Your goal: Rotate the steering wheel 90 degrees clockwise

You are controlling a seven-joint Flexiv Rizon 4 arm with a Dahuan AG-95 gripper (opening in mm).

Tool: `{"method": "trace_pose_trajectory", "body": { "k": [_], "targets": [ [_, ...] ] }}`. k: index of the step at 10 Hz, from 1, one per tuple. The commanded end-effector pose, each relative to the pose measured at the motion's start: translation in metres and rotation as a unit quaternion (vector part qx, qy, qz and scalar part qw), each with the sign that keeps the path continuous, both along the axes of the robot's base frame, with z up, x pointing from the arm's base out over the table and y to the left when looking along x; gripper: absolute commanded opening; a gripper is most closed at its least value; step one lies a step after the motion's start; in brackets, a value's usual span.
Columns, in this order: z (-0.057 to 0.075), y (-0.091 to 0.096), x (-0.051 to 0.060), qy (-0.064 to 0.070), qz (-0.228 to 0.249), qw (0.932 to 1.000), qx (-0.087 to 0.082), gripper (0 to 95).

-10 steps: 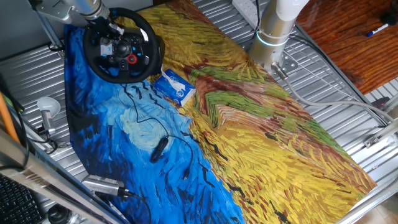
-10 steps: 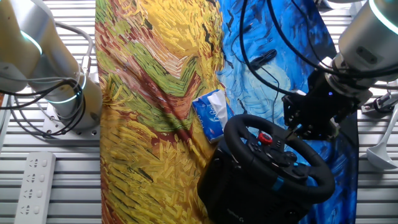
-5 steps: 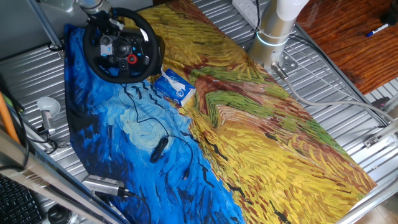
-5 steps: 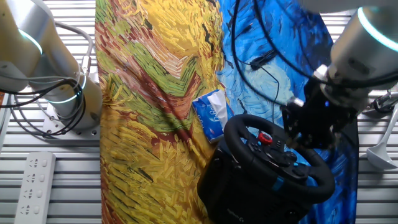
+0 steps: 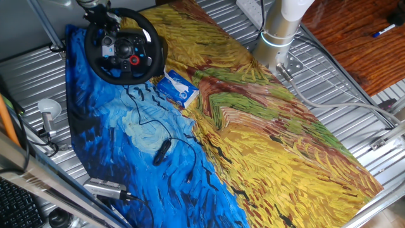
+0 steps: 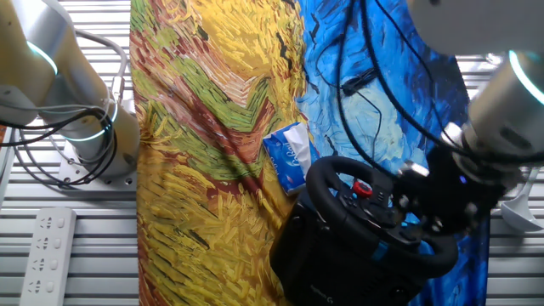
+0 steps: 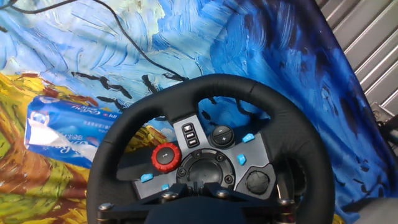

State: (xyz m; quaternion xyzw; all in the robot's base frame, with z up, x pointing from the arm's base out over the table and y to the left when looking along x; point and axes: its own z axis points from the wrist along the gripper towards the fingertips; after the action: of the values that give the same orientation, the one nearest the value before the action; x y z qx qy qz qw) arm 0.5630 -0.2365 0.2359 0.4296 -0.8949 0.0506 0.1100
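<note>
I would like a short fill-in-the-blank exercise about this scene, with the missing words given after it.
1. The round knob on the hub of the steering wheel is coloured ____.
2. The small blue-white packet lies ____ the wheel, not on it.
3. The cloth under the wheel is blue; its other part is mostly ____.

Missing words: red; beside; yellow

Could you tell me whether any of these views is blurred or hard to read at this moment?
In the other fixed view the gripper and arm are smeared by motion beside the steering wheel; the cloth is sharp. The hand view shows the wheel crisply, with the dark fingers visible at the bottom edge. In one fixed view the wheel is small but clear.
</note>
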Motion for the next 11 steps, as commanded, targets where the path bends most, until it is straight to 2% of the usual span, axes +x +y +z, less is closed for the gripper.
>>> {"method": "trace_pose_trajectory", "body": {
  "k": [1,4,6,8,9,11],
  "targets": [
    [0.004,-0.004,0.0,0.005,0.033,0.9994,-0.002,38.0],
    [0.007,-0.005,0.002,0.017,0.114,0.9932,0.015,38.0],
    [0.014,-0.006,0.006,0.022,0.129,0.9913,0.017,38.0],
    [0.02,-0.01,0.007,0.028,0.163,0.986,0.023,38.0],
    [0.024,-0.016,0.005,0.04,0.231,0.9708,0.05,38.0],
    [0.03,-0.021,0.0,0.057,0.304,0.9474,0.082,38.0]
  ]
}}
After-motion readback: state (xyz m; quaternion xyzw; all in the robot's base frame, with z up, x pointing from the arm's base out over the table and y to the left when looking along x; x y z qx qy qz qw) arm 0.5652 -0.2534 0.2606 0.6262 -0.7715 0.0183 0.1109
